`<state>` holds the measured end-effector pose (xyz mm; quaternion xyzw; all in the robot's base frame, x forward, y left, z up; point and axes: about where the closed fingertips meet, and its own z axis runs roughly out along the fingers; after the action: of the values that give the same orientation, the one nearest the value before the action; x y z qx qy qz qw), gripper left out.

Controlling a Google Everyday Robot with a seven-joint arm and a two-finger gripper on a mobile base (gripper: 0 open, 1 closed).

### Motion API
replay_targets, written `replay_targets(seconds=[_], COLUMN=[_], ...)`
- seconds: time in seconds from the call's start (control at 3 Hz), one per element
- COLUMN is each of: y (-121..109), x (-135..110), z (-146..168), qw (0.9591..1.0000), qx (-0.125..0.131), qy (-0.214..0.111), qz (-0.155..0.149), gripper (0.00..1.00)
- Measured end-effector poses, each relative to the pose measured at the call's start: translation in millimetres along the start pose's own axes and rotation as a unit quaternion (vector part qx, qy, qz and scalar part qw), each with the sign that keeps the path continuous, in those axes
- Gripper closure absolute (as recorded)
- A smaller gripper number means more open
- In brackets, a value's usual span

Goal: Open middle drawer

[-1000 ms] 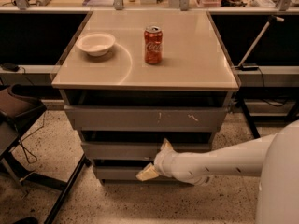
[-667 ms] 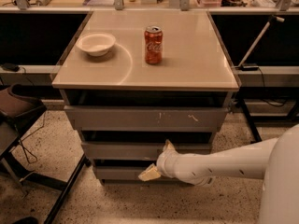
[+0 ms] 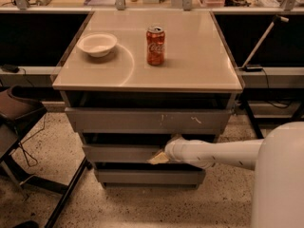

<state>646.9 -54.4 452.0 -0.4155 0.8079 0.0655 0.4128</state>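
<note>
**Three grey fronts, one gripper at the middle one**

Three drawer fronts are stacked under the table [image 3: 199, 75]. The middle drawer [image 3: 118, 153] is found between the larger front with white scuff marks [image 3: 123, 120] above and the smallest plain front [image 3: 142, 176] below. A dark band is seen along the top of its flat, handle-less front. The gripper [image 3: 158, 157] is placed right at that front, towards its right half — its pale tan tip is seen against the grey face, seemingly touching it. The gripper is released, not clamped. The white arm [image 3: 223, 154] is stretched in from the right, low, beneath the table's near right corner. The robot's broad white body [image 3: 280, 175] is seen at the lower right.

Up on the table, a white bowl [image 3: 97, 44] is set near the far left corner, close to the left edge. A red soda can [image 3: 155, 45] is stood upright beside it, roughly midway between the left and right edges — the two are apart, not touching. A dark chair [image 3: 19, 110] is glimpsed off the table's left edge.
</note>
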Motion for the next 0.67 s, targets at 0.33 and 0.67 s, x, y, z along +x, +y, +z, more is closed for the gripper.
replay_targets(seconds=[0.33, 0.67], y=[0.0, 3.8], x=[0.1, 12.4], z=[0.1, 14.3], qw=[1.0, 0.9997], qx=[0.0, -0.006], qy=[0.0, 0.023], qz=[0.0, -0.004], gripper=[0.0, 0.0])
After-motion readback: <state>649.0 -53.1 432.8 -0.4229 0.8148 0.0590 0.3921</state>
